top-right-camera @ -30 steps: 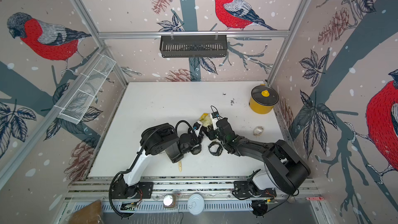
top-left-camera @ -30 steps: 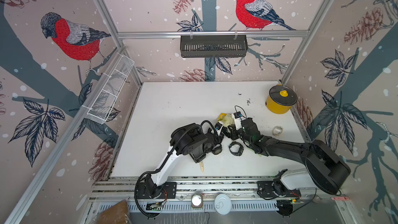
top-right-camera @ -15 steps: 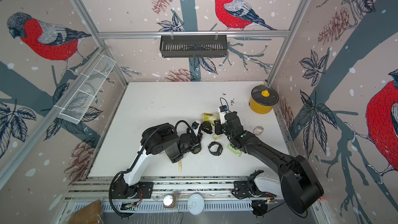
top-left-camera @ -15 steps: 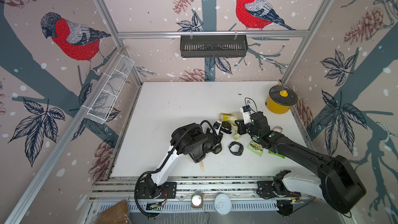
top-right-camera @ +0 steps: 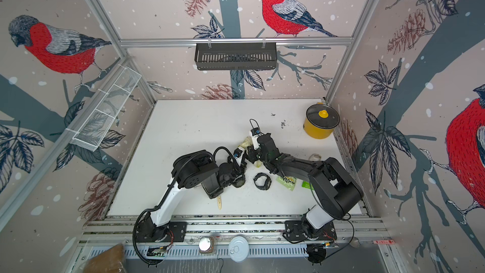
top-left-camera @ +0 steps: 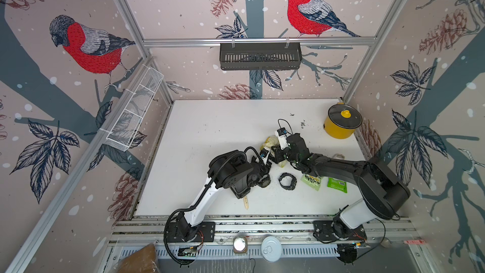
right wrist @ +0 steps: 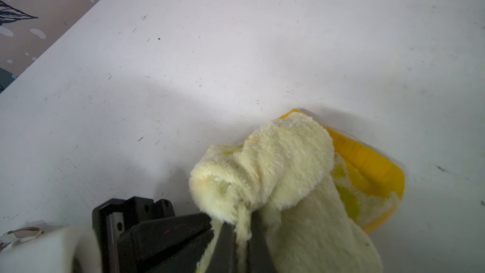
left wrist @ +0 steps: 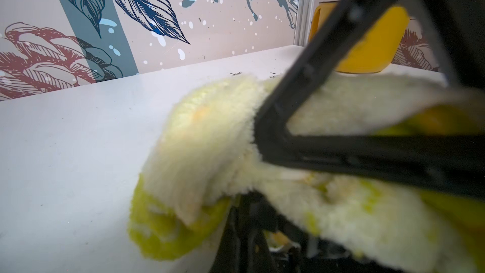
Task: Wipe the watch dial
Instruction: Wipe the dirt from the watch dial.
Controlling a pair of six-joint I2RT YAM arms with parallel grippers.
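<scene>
**While cloth is clamped, one watch lies free**

Both arms meet over mid-bench, and each gripper [right wrist: 240, 229] shows a load: the right one's jaws are clamped on one yellow cloth [right wrist: 275, 161], bunched, with a fold resting on the bench [right wrist: 183, 48]. The left gripper [top-left-camera: 267, 163] has its jaws closed on a black watch, just beside the cloth.

Count of items:
- Two black watches: one in the left gripper, one flat on the bench with its strap looped, nearer the front edge than the cloth, between the left arm and the packets, free of both grippers.
- One dark round item [top-left-camera: 263, 182], half under the left arm; its nature cannot be told.
- Two green packets [top-left-camera: 311, 181], side by side, partly under the right arm.
- One yellow lidded pot [top-left-camera: 341, 124], far right corner.
- One tan stick [top-left-camera: 246, 203], near the front edge.
- Two baskets: one black basket [top-left-camera: 259, 56] on the back rail, one wire basket [top-left-camera: 133, 111] on the left wall.
</scene>
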